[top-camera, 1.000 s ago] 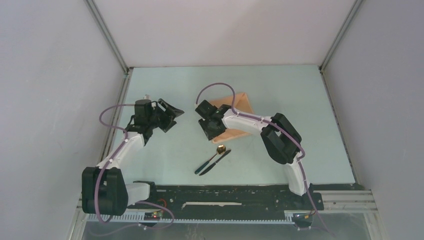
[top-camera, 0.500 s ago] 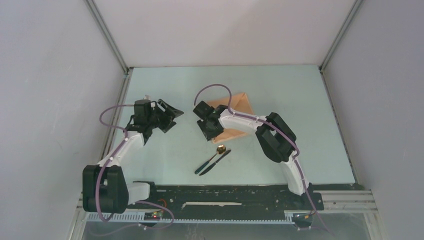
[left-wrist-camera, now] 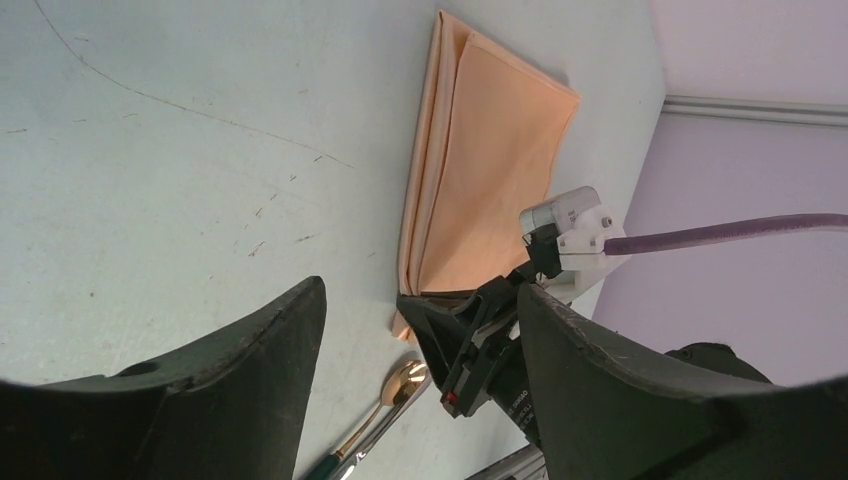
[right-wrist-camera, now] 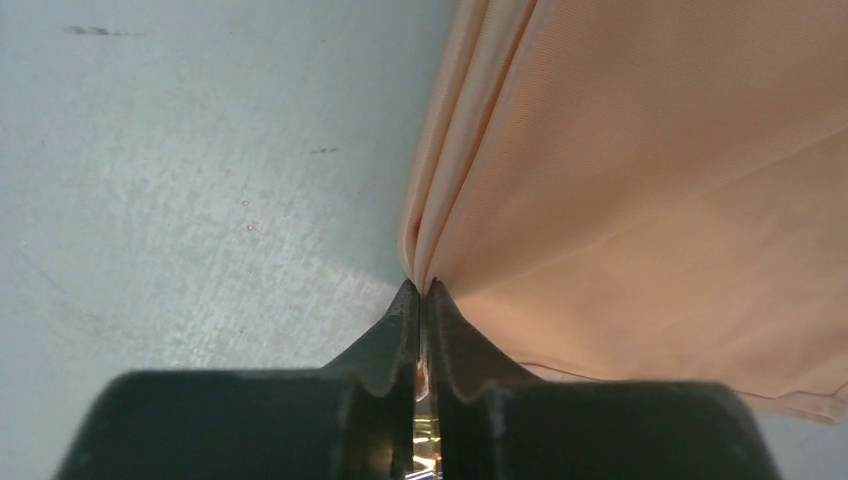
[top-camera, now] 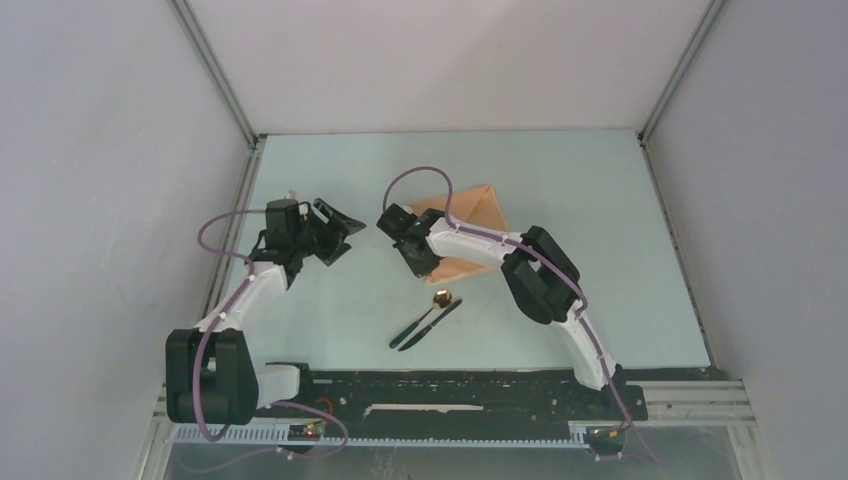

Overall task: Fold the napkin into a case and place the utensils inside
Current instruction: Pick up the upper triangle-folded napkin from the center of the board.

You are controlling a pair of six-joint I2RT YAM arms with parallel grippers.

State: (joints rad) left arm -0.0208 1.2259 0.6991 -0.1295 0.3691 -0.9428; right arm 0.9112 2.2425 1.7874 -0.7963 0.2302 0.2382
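The peach-tan napkin (top-camera: pixel 470 215) lies folded in layers at the table's middle. My right gripper (top-camera: pixel 424 264) is at its near left corner, and the right wrist view shows the gripper (right-wrist-camera: pixel 421 290) shut on the napkin (right-wrist-camera: pixel 640 180), pinching the edge of its layers. The left gripper (top-camera: pixel 345 232) hovers open to the napkin's left, holding nothing. Its wrist view shows the gripper (left-wrist-camera: pixel 420 290) wide apart, with the napkin (left-wrist-camera: pixel 490 160) ahead. The utensils lie side by side nearer the bases: a gold-bowled spoon (top-camera: pixel 440 297) and a slim dark knife (top-camera: pixel 432 324). The spoon (left-wrist-camera: pixel 405 380) rests just below the napkin's corner.
A metal frame rail (top-camera: pixel 215 90) and grey walls bound the pale table on the left, back and right. The black base rail (top-camera: pixel 450 385) runs along the near edge. Purple cables loop over both arms.
The right gripper has slid a little left along the napkin's near corner and its jaws have closed on the cloth edge. The left arm has barely moved.
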